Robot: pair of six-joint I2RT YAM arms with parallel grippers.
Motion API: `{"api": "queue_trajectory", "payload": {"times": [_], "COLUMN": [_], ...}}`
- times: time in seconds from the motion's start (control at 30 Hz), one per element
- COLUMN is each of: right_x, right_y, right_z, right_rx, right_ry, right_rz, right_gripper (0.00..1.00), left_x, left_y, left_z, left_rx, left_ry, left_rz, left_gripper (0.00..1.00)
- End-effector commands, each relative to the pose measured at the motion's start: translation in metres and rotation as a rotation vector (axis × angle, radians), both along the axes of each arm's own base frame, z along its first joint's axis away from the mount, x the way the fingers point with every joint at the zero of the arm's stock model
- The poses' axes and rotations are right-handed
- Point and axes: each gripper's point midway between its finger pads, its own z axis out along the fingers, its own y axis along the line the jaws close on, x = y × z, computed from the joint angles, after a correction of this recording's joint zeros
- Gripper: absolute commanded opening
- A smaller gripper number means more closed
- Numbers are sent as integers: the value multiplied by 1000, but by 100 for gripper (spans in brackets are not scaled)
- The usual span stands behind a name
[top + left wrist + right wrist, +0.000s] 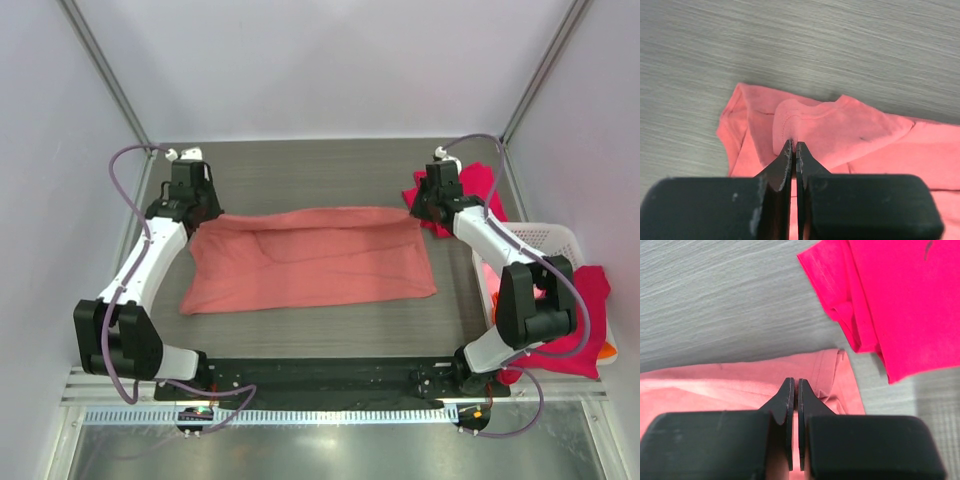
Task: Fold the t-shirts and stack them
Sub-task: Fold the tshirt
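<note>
Salmon-pink t-shirt (pixel 310 258) spread across the middle of the worktop (pixel 320 170), its far edge held up by both claws. The left claw (pixel 793 145) is closed, pinching a raised fold at the shirt's far-left corner; the right claw (pixel 794 382) is closed on its far-right edge. A crimson-red t-shirt (pixel 890 300) lies just beyond that corner, near the white basket (pixel 545 238).

Matt cloth on a dull wood-grain table

The salmon-pink t-shirt (pixel 310 258) is soft, matt cloth, lightly creased, with stitched hems. The crimson-red t-shirt (pixel 900 300) is the same matt cloth. The table (pixel 300 170) has a grey, finely streaked wood-grain finish without shine. The left gripper (pixel 793 146) and right gripper (pixel 794 382) look like matt black plastic, scuffed pale along the edges. The basket (pixel 545 238) is white plastic lattice.
</note>
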Motion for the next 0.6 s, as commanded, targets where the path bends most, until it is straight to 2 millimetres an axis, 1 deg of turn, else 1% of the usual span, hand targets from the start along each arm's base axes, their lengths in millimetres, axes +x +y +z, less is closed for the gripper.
{"api": "queue_trajectory", "payload": {"times": [0.0, 0.07, 0.1, 0.13, 0.2, 0.23, 0.33, 0.37, 0.4, 0.47, 0.5, 0.53, 0.57], "right_x": [-7, -14, -16, -19, -24, -26, -31, -34, -34, -37, -38, -38, -41], "right_y": [-9, -10, -11, -11, -13, -13, -14, -15, -15, -18, -19, -21, -23], "right_z": [17, 17, 17, 15, 12, 11, 2, -3, -4, -13, -16, -17, -23], "right_rx": [-7, -6, -6, -6, -7, -4, 0, 5, 8, 3, 8, 10, 12], "right_ry": [-55, -56, -56, -53, -48, -46, -27, -19, -19, -10, -7, -11, -15], "right_rz": [-37, -40, -40, -43, -49, -50, -62, -72, -78, -100, -116, -133, -149], "right_gripper": [1, 1, 1, 1, 1, 1, 1, 1, 1, 1, 1, 1, 1], "left_x": [-8, -15, -19, -22, -30, -33, -47, -52, -58, -66, -73, -77, -81], "left_y": [9, 11, 11, 11, 11, 11, 9, 9, 9, 6, 4, -1, -4], "left_z": [13, 14, 9, 12, 6, 6, -4, -3, -12, -14, -25, -30, -36], "left_rx": [29, 33, 34, 33, 26, 23, 21, 16, 8, -26, -48, -89, -110], "left_ry": [-34, -38, -29, -38, -22, -21, 19, 13, 33, 25, 51, 59, 75], "left_rz": [32, 36, 36, 34, 36, 37, 40, 43, 51, 70, 76, 90, 96], "left_gripper": [0, 0, 0, 0, 0, 0, 0, 0, 0, 0, 0, 0, 0]}}
